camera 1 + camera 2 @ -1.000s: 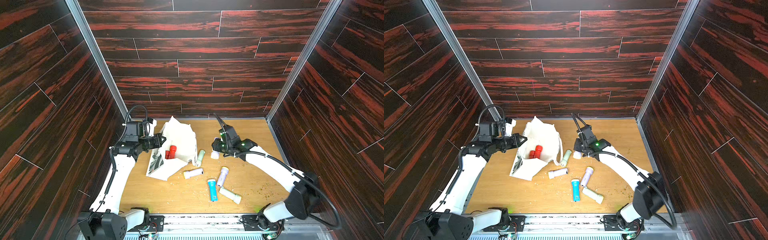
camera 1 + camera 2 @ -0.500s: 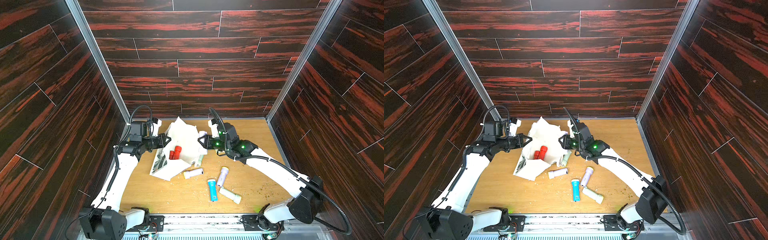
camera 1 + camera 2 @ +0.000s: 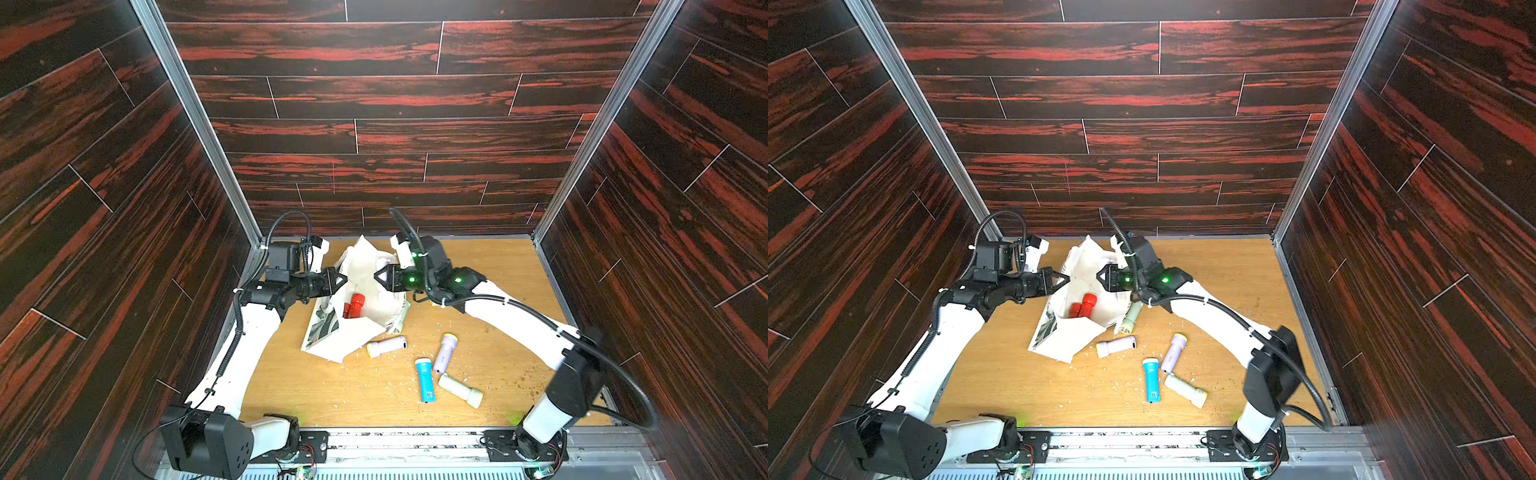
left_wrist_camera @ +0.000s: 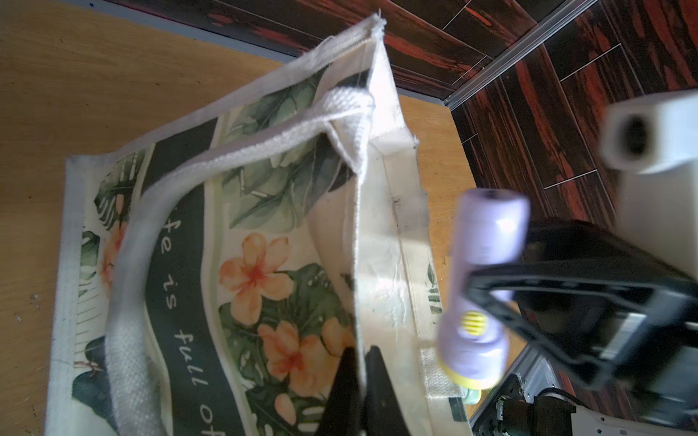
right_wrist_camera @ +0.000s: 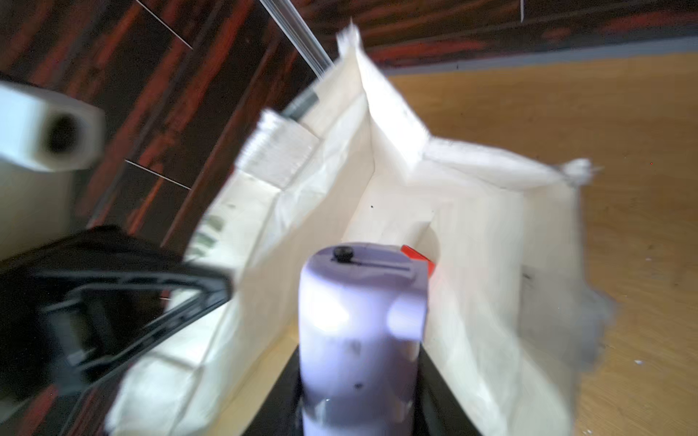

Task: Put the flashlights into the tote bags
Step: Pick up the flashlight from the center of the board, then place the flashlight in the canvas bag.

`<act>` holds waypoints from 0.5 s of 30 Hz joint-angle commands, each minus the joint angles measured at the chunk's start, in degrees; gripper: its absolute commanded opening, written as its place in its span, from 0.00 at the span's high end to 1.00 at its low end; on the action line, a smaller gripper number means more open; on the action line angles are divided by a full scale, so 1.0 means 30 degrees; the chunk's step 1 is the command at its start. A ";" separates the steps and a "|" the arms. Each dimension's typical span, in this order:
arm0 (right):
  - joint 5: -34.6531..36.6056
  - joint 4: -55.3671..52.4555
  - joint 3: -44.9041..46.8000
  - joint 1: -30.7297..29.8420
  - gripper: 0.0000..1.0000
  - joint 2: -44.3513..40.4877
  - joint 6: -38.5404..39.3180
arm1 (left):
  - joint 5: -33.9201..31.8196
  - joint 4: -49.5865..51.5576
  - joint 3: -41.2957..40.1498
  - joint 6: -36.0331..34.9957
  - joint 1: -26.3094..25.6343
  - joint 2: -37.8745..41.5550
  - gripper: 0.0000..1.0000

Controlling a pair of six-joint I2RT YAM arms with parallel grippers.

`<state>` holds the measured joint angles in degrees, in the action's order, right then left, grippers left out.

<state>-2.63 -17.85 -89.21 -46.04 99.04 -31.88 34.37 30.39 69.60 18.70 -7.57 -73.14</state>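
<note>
Left gripper pinches the limp cloth bag at its rim. Right gripper clamps the lavender flashlight around its barrel: light, rigid, probably slick plastic, so a barrel grip suits.

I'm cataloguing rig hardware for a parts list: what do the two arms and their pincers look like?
Both arms are white-shelled links with black joints, each trailed by a black ribbed cable. The left arm and right arm end in black wrist sections; the right one shows green lights. The left pincer and right pincer are black, triangular and open-framed.
</note>
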 commanded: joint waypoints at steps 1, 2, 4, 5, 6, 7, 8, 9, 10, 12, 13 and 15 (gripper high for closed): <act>-0.0440 -0.0350 -0.1084 -0.0398 0.83 0.1164 0.0297 | 0.0199 -0.1502 -0.0214 0.0154 -0.0193 0.0563 1.00; -0.0444 -0.0350 -0.1185 -0.0490 0.83 0.1451 0.0291 | 0.0169 -0.1517 -0.0252 0.0152 -0.0206 0.0548 1.00; -0.0440 -0.0472 -0.1525 -0.0640 0.83 0.2036 0.0295 | 0.0095 -0.1576 -0.0269 0.0236 -0.0258 0.0542 1.00; -0.0418 -0.0607 -0.1706 -0.0714 0.84 0.2342 0.0187 | 0.0019 -0.1627 -0.0308 0.0269 -0.0281 0.0563 1.00; -0.0397 -0.0592 -0.1820 -0.0760 0.84 0.2621 0.0134 | -0.0026 -0.1691 -0.0353 0.0320 -0.0316 0.0594 1.00; -0.0404 -0.0611 -0.1908 -0.0766 0.84 0.2836 0.0043 | -0.0065 -0.1719 -0.0362 0.0365 -0.0302 0.0621 1.00; -0.0410 -0.0617 -0.1962 -0.0797 0.84 0.3055 -0.0087 | -0.0075 -0.1722 -0.0377 0.0362 -0.0340 0.0653 1.00; -0.0411 -0.0572 -0.1987 -0.0795 0.84 0.3324 -0.0183 | -0.0069 -0.1737 -0.0378 0.0359 -0.0323 0.0687 1.00; -0.0411 -0.0536 -0.1988 -0.0825 0.84 0.3512 -0.0257 | -0.0093 -0.1774 -0.0393 0.0332 -0.0332 0.0680 1.00; -0.0516 -0.0469 -0.2045 -0.0858 0.85 0.4015 -0.0414 | -0.0136 -0.1810 -0.0390 0.0271 -0.0373 0.0666 1.00; -0.0604 -0.0442 -0.2073 -0.0869 0.85 0.4229 -0.0498 | -0.0123 -0.1810 -0.0421 0.0271 -0.0385 0.0652 1.00; -0.0690 -0.0357 -0.2154 -0.0927 0.85 0.4589 -0.0633 | -0.0115 -0.1840 -0.0465 0.0267 -0.0390 0.0651 1.00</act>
<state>-3.86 -19.35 -94.04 -48.27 110.50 -32.69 33.43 28.21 68.34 19.81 -8.40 -73.14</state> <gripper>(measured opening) 0.400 0.077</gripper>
